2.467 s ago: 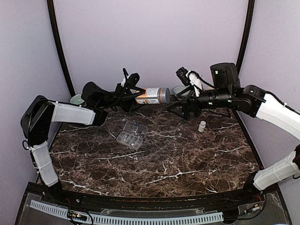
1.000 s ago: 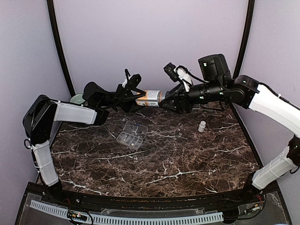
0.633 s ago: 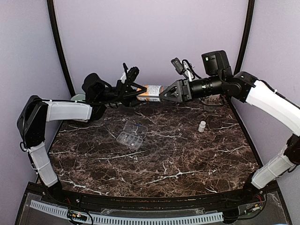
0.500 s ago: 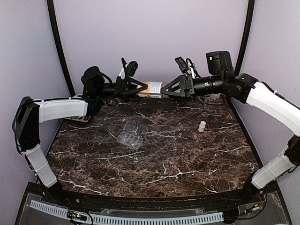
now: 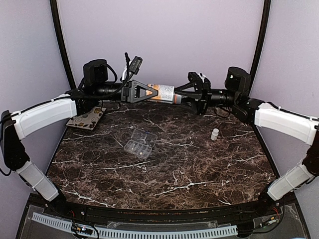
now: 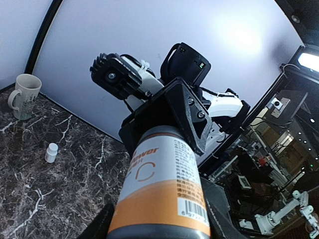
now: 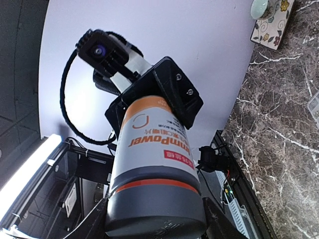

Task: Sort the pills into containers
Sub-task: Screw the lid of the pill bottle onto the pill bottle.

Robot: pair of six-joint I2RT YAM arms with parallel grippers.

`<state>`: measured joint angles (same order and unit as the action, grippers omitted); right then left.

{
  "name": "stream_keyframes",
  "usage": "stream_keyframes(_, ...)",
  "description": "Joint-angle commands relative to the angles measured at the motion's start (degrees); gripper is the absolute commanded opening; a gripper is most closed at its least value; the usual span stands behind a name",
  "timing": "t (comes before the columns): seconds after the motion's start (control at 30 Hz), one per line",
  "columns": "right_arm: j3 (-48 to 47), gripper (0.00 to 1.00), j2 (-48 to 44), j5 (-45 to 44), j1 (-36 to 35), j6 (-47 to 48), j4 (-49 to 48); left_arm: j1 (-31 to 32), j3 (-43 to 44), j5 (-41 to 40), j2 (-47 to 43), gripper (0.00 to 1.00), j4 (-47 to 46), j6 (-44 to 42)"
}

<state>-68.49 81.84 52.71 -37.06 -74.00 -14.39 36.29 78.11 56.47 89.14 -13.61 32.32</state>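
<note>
Bottle (image 5: 162, 92) held sideways, axis L–R: left gripper (image 5: 151, 91) clamps base, right gripper (image 5: 182, 98) clamps cap end. Pill box (image 5: 140, 142) lies below, nearer, slightly left.

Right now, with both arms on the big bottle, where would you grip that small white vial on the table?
By its round body just below the cap, coming straight down from above, jaws either side. The small white vial stands upright and alone on the marble table, so nothing blocks the jaws.

The bottle (image 5: 162, 92) is glossy plastic with a paper label, the table (image 5: 199, 164) polished veined stone, the containers (image 5: 140, 142) clear plastic.
</note>
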Motion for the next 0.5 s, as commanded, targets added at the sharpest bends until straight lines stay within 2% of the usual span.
stream_keyframes(0.0,6.12,0.29,3.05,-2.47,-1.62,-19.53,-20.86,8.06,2.05,-4.53,-2.8,0.0,9.97,-13.6)
stream_keyframes(0.1,6.94,0.3,3.0,-2.7,-1.61,-21.68,-22.22,8.95,1.49,-8.76,-4.45,0.0,12.32,-17.25)
stream_keyframes(0.2,6.77,0.35,2.93,-2.94,-1.5,-20.9,-21.22,8.97,0.54,-9.69,-5.35,0.0,11.72,-17.1)
stream_keyframes(0.33,5.98,0.5,2.47,-3.36,-1.1,-17.73,-19.17,8.97,0.22,-8.79,-5.08,0.0,10.88,-15.76)
stream_keyframes(0.47,4.03,0.55,2.57,-3.0,-0.91,-15.07,-16.89,8.97,-0.17,-8.06,-4.49,0.0,10.5,-14.93)
